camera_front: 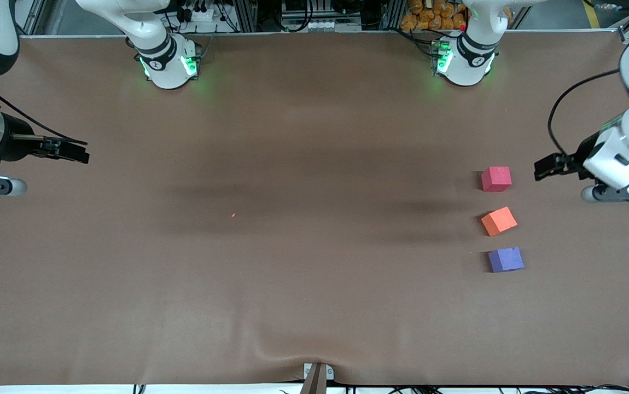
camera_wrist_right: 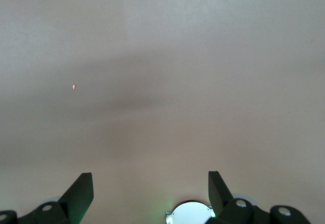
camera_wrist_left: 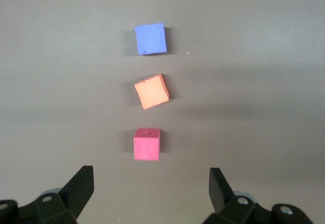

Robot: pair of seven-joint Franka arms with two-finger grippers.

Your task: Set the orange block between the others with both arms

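Note:
Three small cubes stand in a row on the brown table toward the left arm's end. The orange block (camera_front: 499, 221) (camera_wrist_left: 151, 91), turned a little askew, sits between the red-pink cube (camera_front: 496, 179) (camera_wrist_left: 147, 144), farther from the front camera, and the purple-blue cube (camera_front: 506, 259) (camera_wrist_left: 151, 39), nearer to it. Small gaps separate them. My left gripper (camera_front: 543, 166) (camera_wrist_left: 151, 183) hangs open and empty beside the red-pink cube, at the table's end. My right gripper (camera_front: 76, 153) (camera_wrist_right: 151, 183) hangs open and empty over the right arm's end of the table.
A tiny orange crumb (camera_front: 233, 215) (camera_wrist_right: 74, 87) lies on the brown table cover (camera_front: 314, 295) near its middle. The two arm bases (camera_front: 169, 65) (camera_front: 463, 60) glow green along the table's edge farthest from the front camera. A small clamp (camera_front: 318, 375) sits at the nearest edge.

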